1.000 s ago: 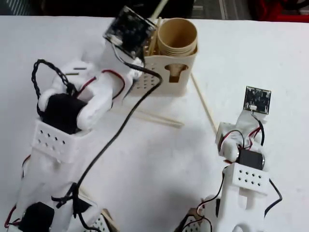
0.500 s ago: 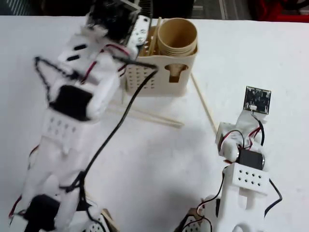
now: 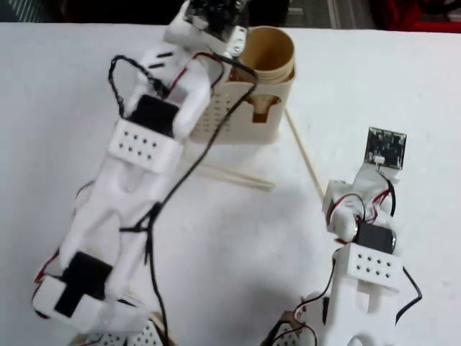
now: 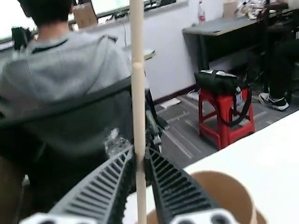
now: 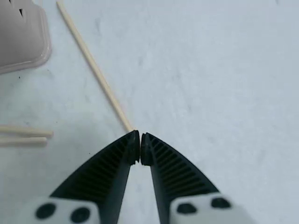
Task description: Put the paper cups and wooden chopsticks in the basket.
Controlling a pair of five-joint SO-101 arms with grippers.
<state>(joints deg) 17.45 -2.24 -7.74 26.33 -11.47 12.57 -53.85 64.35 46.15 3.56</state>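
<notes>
My left gripper (image 4: 140, 157) is shut on a wooden chopstick (image 4: 137, 88) that stands upright between its fingers, above the stacked paper cups (image 4: 219, 193). In the high view the left arm (image 3: 155, 126) stretches over the white basket (image 3: 248, 108), which holds the paper cups (image 3: 265, 52). A pair of chopsticks (image 3: 232, 176) lies on the table in front of the basket. A single chopstick (image 3: 302, 155) lies slantwise to its right. My right gripper (image 5: 139, 142) is shut and empty on the table, its tips at the near end of that single chopstick (image 5: 93, 70).
The right arm (image 3: 360, 234) rests at the table's near right. A corner of the basket (image 5: 23, 39) and the ends of the chopstick pair (image 5: 23, 136) lie beyond the right gripper. Behind the table sits a person on a chair, beside a red stool (image 4: 226, 109).
The left arm has swung from the basket's left side up and over the basket, carrying the chopstick. The right arm has stayed still.
</notes>
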